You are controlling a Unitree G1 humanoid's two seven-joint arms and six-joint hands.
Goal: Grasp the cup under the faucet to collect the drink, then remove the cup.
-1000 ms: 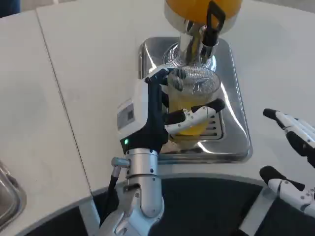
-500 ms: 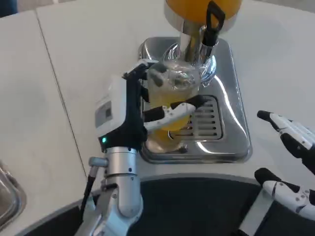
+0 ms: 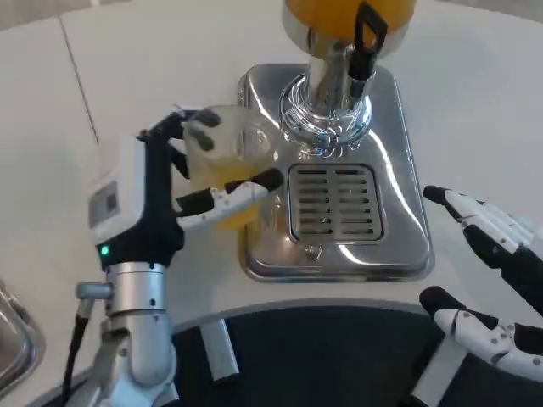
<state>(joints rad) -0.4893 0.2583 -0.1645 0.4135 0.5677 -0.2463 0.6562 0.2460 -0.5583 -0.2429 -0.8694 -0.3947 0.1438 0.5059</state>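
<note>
Cup, filled, withdrawn from faucet.

The cup (clear, holding orange drink) is gripped by the left hand and is now carried left of the drip tray, over the white table; a second ago it was held on the grate beneath the faucet. Collection is judged complete and removal under way, with set-down outstanding. The right hand is kept empty, fingers apart, beside the tray.

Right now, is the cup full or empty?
Partly full: the clear cup in the left hand shows orange drink in its lower half, clear above.
</note>
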